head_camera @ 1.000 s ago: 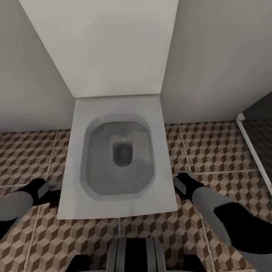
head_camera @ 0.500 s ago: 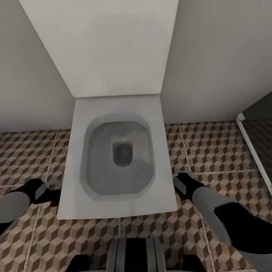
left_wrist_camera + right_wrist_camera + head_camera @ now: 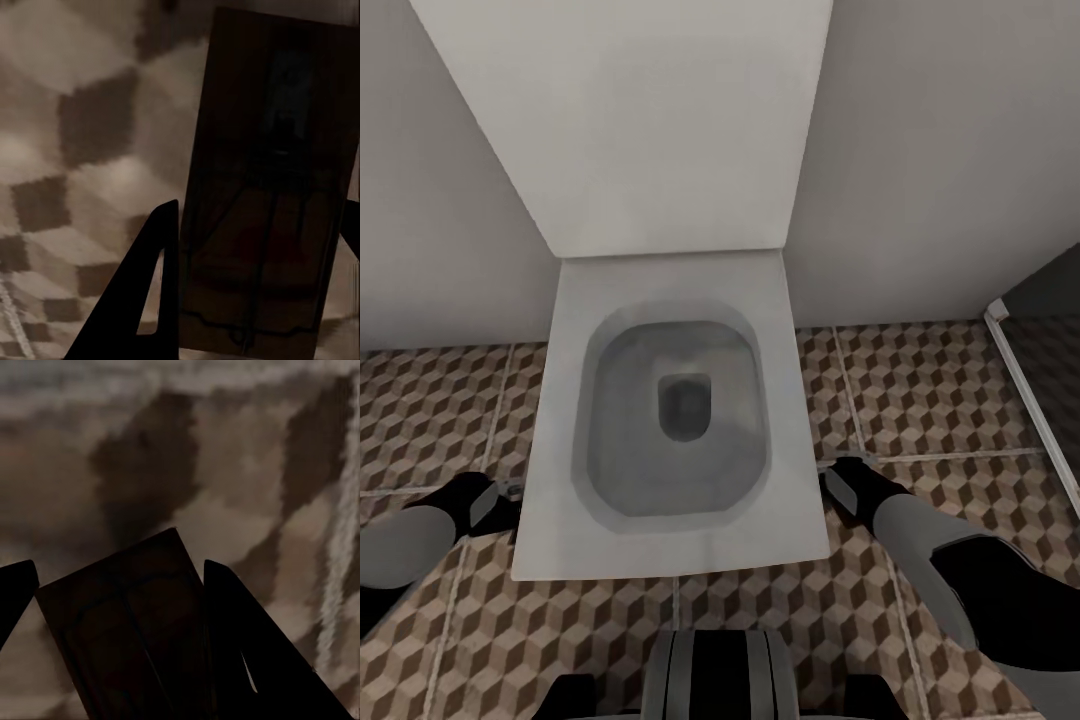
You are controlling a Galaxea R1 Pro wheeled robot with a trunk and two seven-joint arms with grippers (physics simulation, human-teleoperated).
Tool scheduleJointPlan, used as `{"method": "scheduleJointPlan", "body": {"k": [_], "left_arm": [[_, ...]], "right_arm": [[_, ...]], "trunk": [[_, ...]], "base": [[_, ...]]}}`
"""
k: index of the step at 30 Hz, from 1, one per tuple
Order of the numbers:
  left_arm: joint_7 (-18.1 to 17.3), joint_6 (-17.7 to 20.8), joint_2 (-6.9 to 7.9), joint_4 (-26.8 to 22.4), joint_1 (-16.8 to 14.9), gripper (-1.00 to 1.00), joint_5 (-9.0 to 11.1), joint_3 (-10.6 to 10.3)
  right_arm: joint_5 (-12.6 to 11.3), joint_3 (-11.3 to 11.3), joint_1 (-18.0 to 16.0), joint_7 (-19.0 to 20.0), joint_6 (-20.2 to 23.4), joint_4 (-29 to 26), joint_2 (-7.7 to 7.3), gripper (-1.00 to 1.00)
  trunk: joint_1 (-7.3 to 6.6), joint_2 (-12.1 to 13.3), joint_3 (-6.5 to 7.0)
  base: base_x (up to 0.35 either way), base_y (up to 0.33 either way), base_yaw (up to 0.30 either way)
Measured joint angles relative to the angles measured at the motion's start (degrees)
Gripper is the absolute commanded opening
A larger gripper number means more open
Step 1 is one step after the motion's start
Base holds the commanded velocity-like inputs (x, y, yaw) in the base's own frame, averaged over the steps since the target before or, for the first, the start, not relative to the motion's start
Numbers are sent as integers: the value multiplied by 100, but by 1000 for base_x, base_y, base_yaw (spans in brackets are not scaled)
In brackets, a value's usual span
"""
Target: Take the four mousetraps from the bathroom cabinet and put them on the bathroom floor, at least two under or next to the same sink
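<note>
One mousetrap (image 3: 266,195), a dark brown rectangular wooden slab with thin wire parts on its face, sits between the fingers of the left hand (image 3: 255,247), above the bathroom floor (image 3: 920,400) with its brown, beige and white cube-patterned tiles. A second mousetrap (image 3: 127,622), equally dark and flat, sits tilted between the fingers of the right hand (image 3: 112,607), close over the same tiles.

No readable text, labels, brands, numbers or signs anywhere (all surfaces plain or patterned).
</note>
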Motion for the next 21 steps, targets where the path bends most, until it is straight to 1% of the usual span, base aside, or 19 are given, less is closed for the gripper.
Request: {"method": "scheduleJointPlan", "body": {"k": [3, 8, 10, 13, 21], "left_arm": [[5, -4, -36, 1, 0, -100, -31, -22], [7, -7, -69, 7, -1, -100, -97, -34], [1, -2, -64, 6, 0, -100, -96, -12], [-4, 2, -59, 4, -1, -100, -62, -14], [-10, 3, -63, 5, -3, -100, -74, -22]], "right_arm": [[-53, 3, 0, 6, 3, 0, 10, -100], [-64, 10, 1, 9, 10, -5, 17, -100], [-64, 13, 0, 2, 13, -12, -3, -100], [-64, 19, -1, -12, 31, -89, -77, -100], [-65, 14, -1, -26, 60, -348, -129, -100]], "trunk": [[0, 0, 0], [0, 0, 0], [0, 0, 0], [0, 0, 0], [0, 0, 0]], "base": [[0, 0, 0], [0, 0, 0], [0, 0, 0], [0, 0, 0], [0, 0, 0]]}}
